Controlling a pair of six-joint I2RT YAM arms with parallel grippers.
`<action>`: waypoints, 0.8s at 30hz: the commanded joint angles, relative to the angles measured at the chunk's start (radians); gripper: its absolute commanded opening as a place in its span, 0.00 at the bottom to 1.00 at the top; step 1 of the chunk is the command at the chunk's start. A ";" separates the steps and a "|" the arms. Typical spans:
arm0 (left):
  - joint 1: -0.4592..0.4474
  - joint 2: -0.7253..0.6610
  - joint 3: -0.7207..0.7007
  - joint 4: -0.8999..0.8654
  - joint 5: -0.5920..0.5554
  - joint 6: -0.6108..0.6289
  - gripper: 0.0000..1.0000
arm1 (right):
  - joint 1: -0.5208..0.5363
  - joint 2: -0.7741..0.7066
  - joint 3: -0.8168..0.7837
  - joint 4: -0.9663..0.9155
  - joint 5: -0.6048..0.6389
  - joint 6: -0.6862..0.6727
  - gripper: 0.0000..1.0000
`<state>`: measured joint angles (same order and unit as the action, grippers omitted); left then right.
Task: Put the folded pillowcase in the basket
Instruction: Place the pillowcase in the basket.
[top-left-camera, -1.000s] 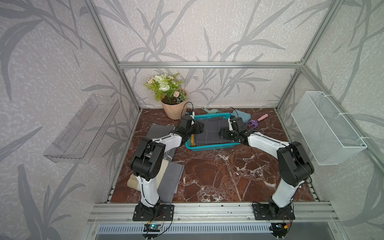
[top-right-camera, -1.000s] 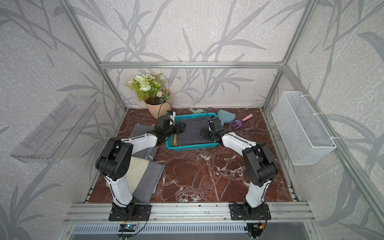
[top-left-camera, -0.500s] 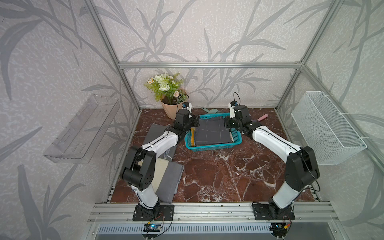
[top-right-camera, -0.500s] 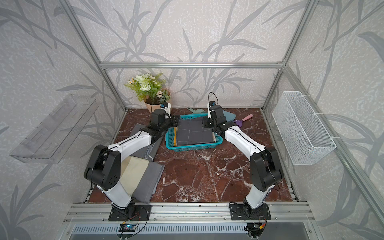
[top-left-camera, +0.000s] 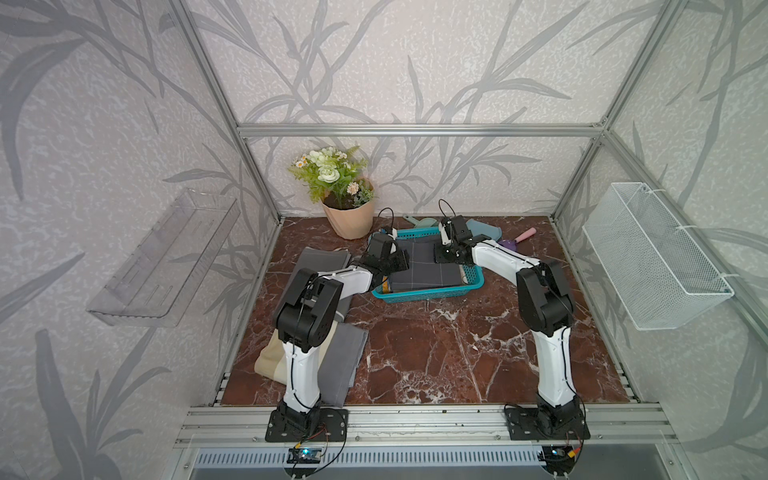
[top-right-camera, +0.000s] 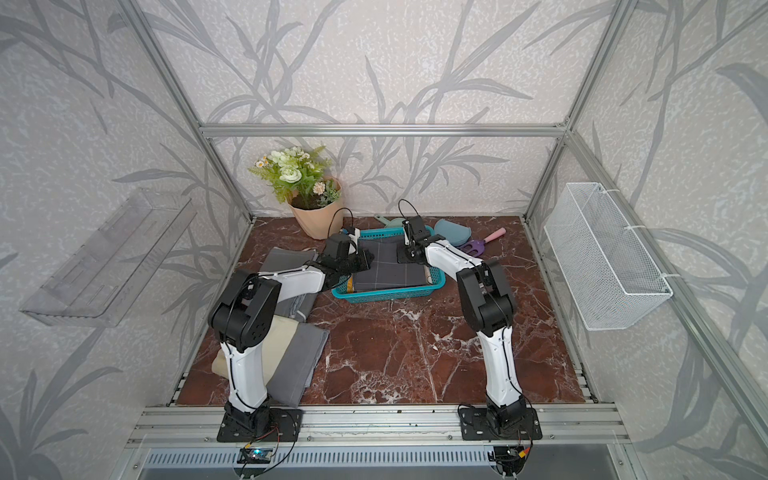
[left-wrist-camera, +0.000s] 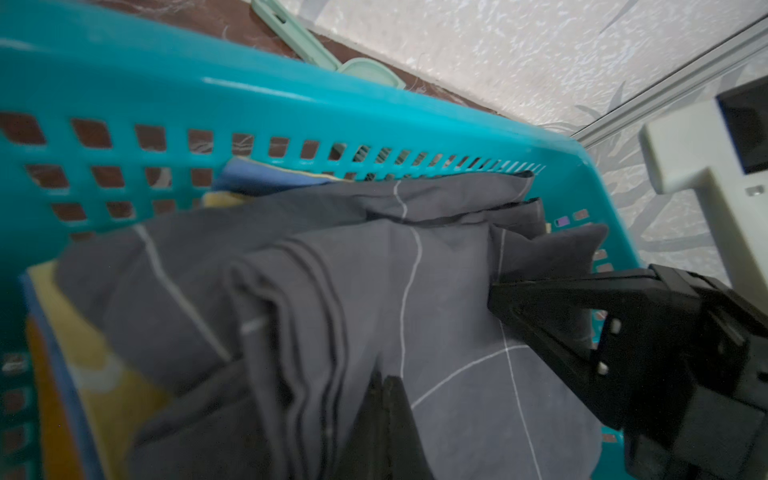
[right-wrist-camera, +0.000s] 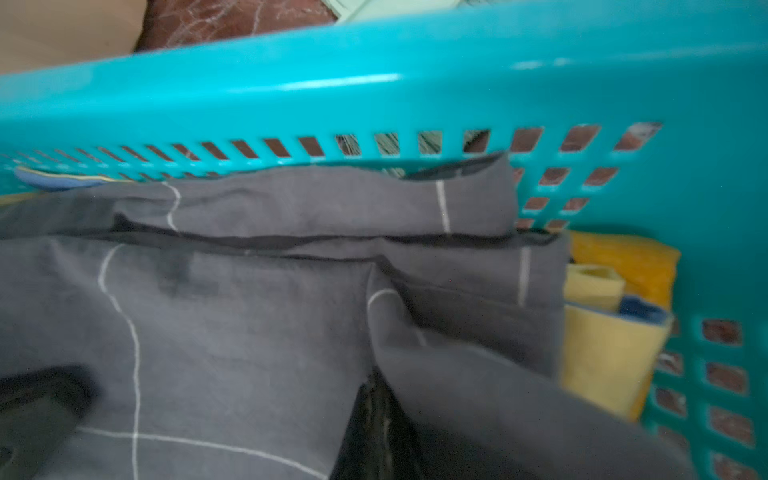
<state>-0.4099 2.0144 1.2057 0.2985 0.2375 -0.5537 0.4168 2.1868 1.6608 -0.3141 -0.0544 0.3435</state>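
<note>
The folded pillowcase (top-left-camera: 424, 270) lies inside the basket (top-left-camera: 428, 294), which stands near the middle of the table's (top-left-camera: 415, 353) far edge. It is dark grey with thin white lines and spreads almost wall to wall. The left fingers (left-wrist-camera: 399, 424) are clenched on a ridge of its cloth, and the right fingers (right-wrist-camera: 361, 436) pinch a fold the same way, so both arms seem to hold it by opposite short ends.

The step in hand looks like the set-down and letting go. To do it well, both pinches should probably open together while the cloth rests on what lies below. Then each arm should rise straight up – a sideways pull could drag a layer over the rim or undo the fold. The fingers should also keep off the perforated walls.

In both top views the arms' wrists cover the grips, so only the layout reads there: the basket, the cloth flat within it, and spare grey cloths (top-right-camera: 291, 357) along the table's left edge. The wrist views supply the rest. They show the bunched cloth at each grip, the far hem pressed against the far wall below the rim, and yellow and blue fabric (right-wrist-camera: 602, 332) beneath the pillowcase (barely a sliver from above). The left wrist view alone shows the other arm's grip side-on, with a peak of cloth rising to it.
</note>
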 joint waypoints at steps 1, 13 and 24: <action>0.022 0.043 0.009 -0.068 -0.098 -0.013 0.00 | -0.028 0.048 0.025 -0.083 0.009 0.022 0.01; 0.066 0.078 -0.014 -0.070 -0.106 -0.012 0.00 | -0.053 0.024 -0.042 -0.129 0.020 0.022 0.02; 0.107 0.208 0.133 -0.082 -0.041 -0.002 0.00 | -0.062 0.018 -0.093 -0.110 0.018 0.072 0.03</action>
<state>-0.3523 2.1620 1.3323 0.2630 0.2646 -0.5671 0.3798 2.2044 1.6203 -0.3168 -0.0772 0.3920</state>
